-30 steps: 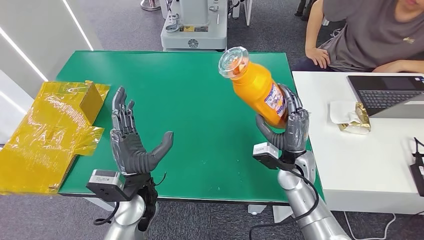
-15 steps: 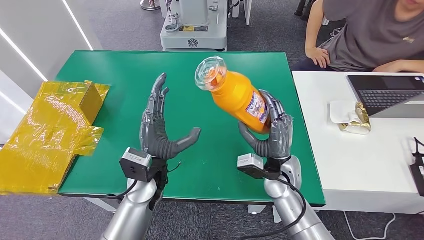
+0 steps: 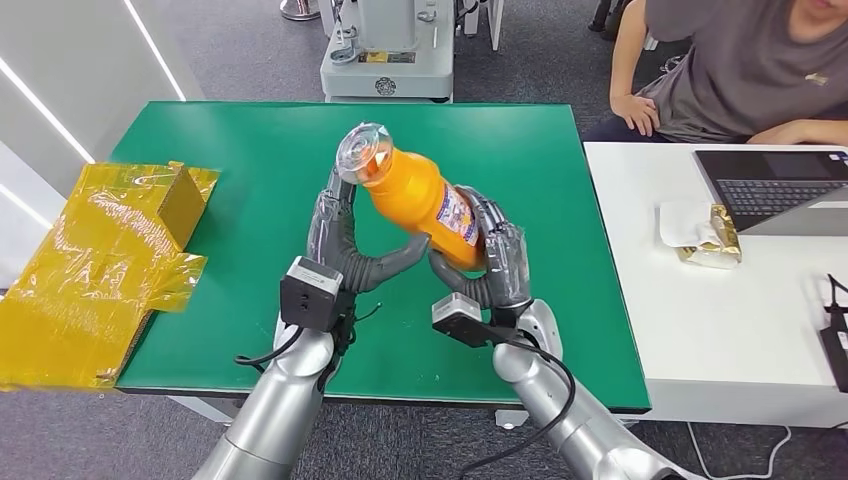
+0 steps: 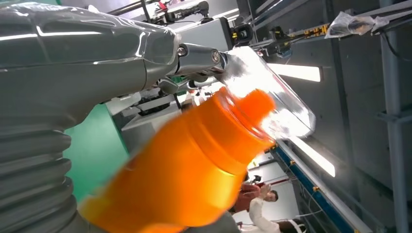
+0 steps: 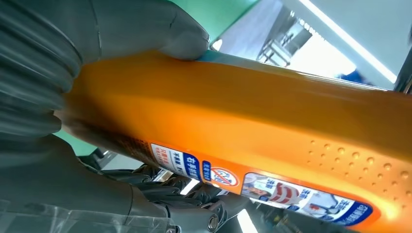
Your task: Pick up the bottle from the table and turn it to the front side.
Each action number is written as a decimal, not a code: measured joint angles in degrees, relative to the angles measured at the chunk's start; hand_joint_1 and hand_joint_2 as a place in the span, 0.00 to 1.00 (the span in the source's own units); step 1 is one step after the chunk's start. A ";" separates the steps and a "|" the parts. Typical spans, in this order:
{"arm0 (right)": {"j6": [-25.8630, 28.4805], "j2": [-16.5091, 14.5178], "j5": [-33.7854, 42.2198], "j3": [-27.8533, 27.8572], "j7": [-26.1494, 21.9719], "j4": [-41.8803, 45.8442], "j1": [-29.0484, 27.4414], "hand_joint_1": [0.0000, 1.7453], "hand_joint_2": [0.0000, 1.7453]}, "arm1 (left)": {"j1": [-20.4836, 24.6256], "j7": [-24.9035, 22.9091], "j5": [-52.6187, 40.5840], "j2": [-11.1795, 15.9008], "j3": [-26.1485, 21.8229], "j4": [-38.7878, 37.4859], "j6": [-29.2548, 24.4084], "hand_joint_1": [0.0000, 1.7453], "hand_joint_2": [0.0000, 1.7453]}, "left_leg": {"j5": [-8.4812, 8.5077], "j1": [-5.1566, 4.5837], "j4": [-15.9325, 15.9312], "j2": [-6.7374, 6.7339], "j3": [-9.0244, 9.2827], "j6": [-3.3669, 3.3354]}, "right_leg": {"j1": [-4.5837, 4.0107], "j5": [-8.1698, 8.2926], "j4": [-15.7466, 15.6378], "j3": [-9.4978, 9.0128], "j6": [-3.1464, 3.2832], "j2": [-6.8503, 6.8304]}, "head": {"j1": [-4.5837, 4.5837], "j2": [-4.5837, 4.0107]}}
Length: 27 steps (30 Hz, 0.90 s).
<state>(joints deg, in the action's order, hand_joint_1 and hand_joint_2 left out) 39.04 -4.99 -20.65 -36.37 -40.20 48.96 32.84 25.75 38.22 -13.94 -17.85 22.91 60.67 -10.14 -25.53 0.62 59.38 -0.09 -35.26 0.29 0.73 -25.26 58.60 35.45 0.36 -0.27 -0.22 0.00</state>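
Observation:
An orange bottle (image 3: 420, 200) with a clear cap (image 3: 362, 155) is held above the green table (image 3: 250, 140), tilted, cap toward the far left. My right hand (image 3: 495, 265) grips its lower body, label turned to the right. My left hand (image 3: 345, 250) stands against the bottle's other side, fingers straight up behind the neck, thumb reaching to the body, not closed around it. The left wrist view shows the bottle (image 4: 194, 170) blurred, right next to the left hand (image 4: 73, 73). In the right wrist view the right hand (image 5: 48, 58) wraps the bottle (image 5: 243, 116).
A crinkled yellow-wrapped box (image 3: 100, 260) lies over the table's left edge. To the right stands a white table (image 3: 740, 330) with a laptop (image 3: 770, 185) and a gold packet (image 3: 712, 240); a person (image 3: 740, 70) sits behind it. A grey machine base (image 3: 390, 60) stands beyond the table.
My right hand has carried the bottle left toward the table's middle. The left hand has swung right and now meets the bottle.

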 joint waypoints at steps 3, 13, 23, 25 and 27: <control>0.07 -0.91 0.42 -2.71 -0.01 -3.11 1.99 1.00 1.00 | 0.48 -0.13 0.01 -0.10 0.00 -0.44 0.00 0.00 1.00 | 0.00 0.00 0.00 0.01 0.00 0.00 | 0.00 0.00 0.00 0.01 0.00 0.00 | 0.00 0.00; 0.12 -2.34 -3.88 -4.33 0.38 -9.08 5.89 1.00 1.00 | 0.80 -0.51 0.58 -0.17 -0.30 -1.21 0.09 0.00 1.00 | 0.00 -0.01 0.01 0.01 -0.01 0.00 | 0.01 0.00 -0.01 0.00 0.00 -0.01 | 0.01 0.00; 0.13 -3.20 -4.57 -4.21 0.53 -11.97 8.00 1.00 1.00 | 1.18 -0.54 0.58 -0.16 -0.37 -1.56 0.19 0.00 1.00 | 0.00 0.00 0.01 0.01 -0.01 0.00 | 0.00 0.00 0.00 0.00 0.00 0.00 | 0.00 0.00; 0.13 -3.25 -4.58 -4.21 0.53 -12.24 8.14 1.00 1.00 | 1.21 -0.54 0.58 -0.16 -0.37 -1.61 0.20 0.00 1.00 | 0.00 0.00 0.01 0.01 -0.01 0.00 | 0.00 0.00 0.00 0.00 0.00 -0.01 | 0.00 0.00; 0.13 -3.30 -4.59 -4.21 0.53 -12.41 8.22 1.00 1.00 | 1.23 -0.56 0.58 -0.16 -0.37 -1.63 0.20 0.00 1.00 | 0.00 0.00 0.01 0.01 -0.01 0.00 | 0.00 0.00 0.00 0.00 0.00 -0.01 | 0.00 0.00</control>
<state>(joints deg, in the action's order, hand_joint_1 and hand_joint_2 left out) 39.17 -8.29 -25.24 -40.59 -39.67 36.56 41.06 26.98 37.65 -13.36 -18.01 22.53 59.04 -9.95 -25.53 0.62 59.39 -0.08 -35.27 0.29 0.73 -25.26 58.60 35.45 0.36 -0.27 -0.22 0.00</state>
